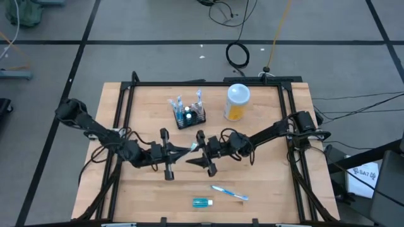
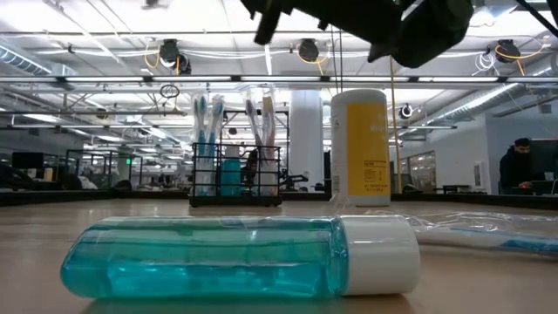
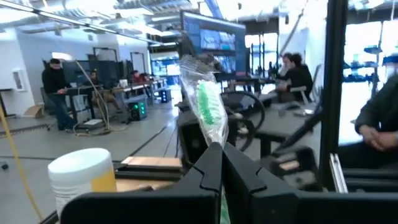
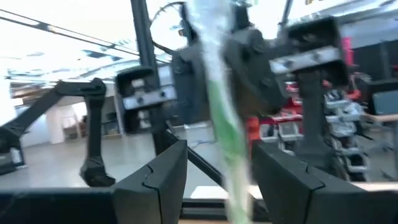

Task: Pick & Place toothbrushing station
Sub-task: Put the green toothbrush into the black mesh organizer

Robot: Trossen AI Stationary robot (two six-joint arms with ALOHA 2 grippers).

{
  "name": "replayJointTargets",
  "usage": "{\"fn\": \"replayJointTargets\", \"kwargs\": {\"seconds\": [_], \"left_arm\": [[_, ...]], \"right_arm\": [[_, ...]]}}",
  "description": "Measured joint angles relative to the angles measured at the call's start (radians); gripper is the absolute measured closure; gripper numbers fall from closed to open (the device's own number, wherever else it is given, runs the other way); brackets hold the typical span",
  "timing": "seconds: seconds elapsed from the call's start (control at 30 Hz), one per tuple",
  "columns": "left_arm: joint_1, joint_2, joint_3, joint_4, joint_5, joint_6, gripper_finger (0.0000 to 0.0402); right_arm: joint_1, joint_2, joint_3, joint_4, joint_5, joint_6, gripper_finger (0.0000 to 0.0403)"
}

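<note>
The toothbrushing station (image 1: 189, 116) is located at the far centre of the worktop (image 1: 265, 189), beyond both tools. A wrapped green toothbrush (image 3: 208, 106) is clamped in the left tool (image 1: 188, 151). The right tool (image 1: 197, 149) is partly open around its wrapper, facing the left tool.

Two dark, jointed arms w/ black cables looped alongside; blocky black two-finger grippers, left gripper (image 1: 178, 151) & right gripper (image 1: 196, 150).
</note>
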Motion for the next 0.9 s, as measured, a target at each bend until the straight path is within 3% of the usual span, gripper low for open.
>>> {"fn": "replayJointTargets", "kwargs": {"seconds": [0.13, 0.3, 0.57, 0.7, 0.9], "left_arm": [[0.028, 0.029, 0.001, 0.004, -0.002, -0.033, 0.0396], [0.024, 0.034, 0.001, 0.019, 0.0, -0.034, 0.0397], [-0.017, 0.035, 0.001, 0.016, -0.018, 0.013, 0.0394], [-0.052, 0.034, 0.001, 0.015, -0.115, 0.07, 0.0395], [-0.098, 0.033, 0.002, -0.01, -0.235, 0.09, 0.0389]], "right_arm": [[0.01, 0.02, 0.048, -0.054, -0.004, -0.014, 0.0232], [0.013, 0.02, 0.05, -0.116, 0.069, -0.079, 0.0237], [0.014, 0.014, 0.05, -0.119, 0.068, -0.081, 0.0328], [0.014, 0.006, 0.034, -0.122, 0.07, -0.089, 0.0373], [0.004, -0.03, 0.022, -0.205, 0.074, -0.09, 0.0391]]}}
